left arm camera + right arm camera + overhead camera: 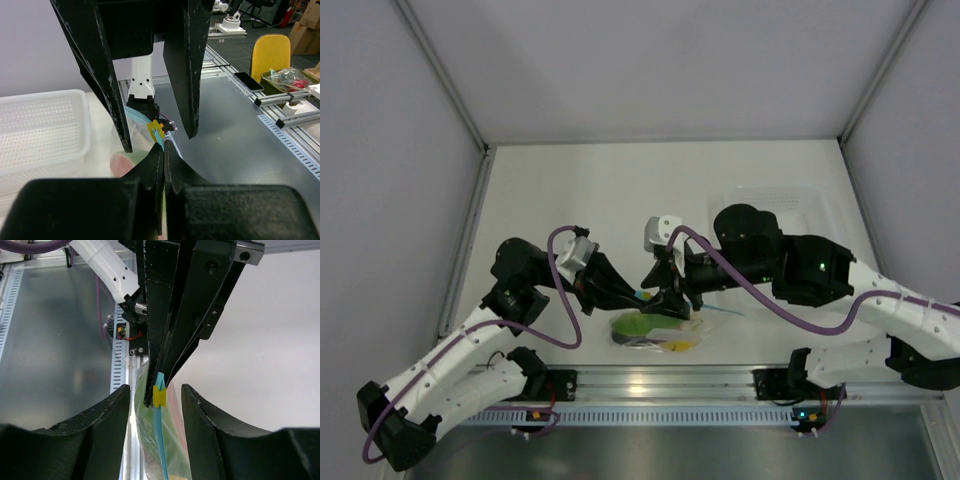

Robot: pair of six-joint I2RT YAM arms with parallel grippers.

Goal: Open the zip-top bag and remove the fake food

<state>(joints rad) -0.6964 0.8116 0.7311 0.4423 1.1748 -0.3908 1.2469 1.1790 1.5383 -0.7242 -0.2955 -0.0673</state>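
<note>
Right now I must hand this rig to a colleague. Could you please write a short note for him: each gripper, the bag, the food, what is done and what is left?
Left gripper: shut on the teal zip strip of the zip-top bag, beside the yellow slider.
Right gripper: open, one finger on each side of that strip, gripping nothing.
Bag: at the table's near edge, between the arms.
Fake food: inside the bag.
Done: the strip is pinched.
Left: the zip looks closed; open it, then take the food out.
</note>
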